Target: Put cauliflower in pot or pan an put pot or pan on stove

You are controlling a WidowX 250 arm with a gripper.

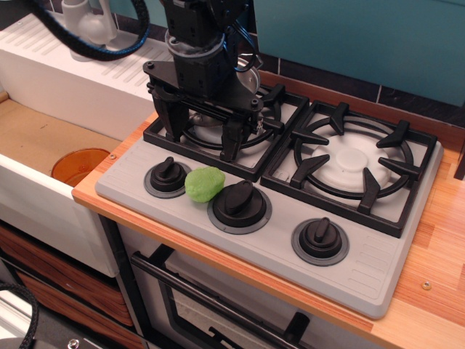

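Cauliflower [204,184] sits on the grey front strip of the stove [378,280], wedged between the far-left knob [168,177] and the middle knob [240,202] and touching or nearly touching both — probably why it stays put instead of rolling off the front edge.

We've got the gripper [203,140] hanging over the stove's left burner grate [251,166], its two black fingers [231,138] spread apart with nothing between them. Behind the arm, at the back of that grate, we can just make out a shiny metal rim, which we'd guess is the pot [251,78] — mostly hidden, so we can't say how it sits.

Room-wise, the cauliflower is just in front of the grate and close below the gripper, so the reach looks short. The two knobs crowd it left and right, so we'd say fingers have more space coming in front-to-back. The stove's right burner [354,161] is bare. Off the stove's left edge the counter drops to a lower surface holding an orange bowl [80,166], so that's the side to watch.
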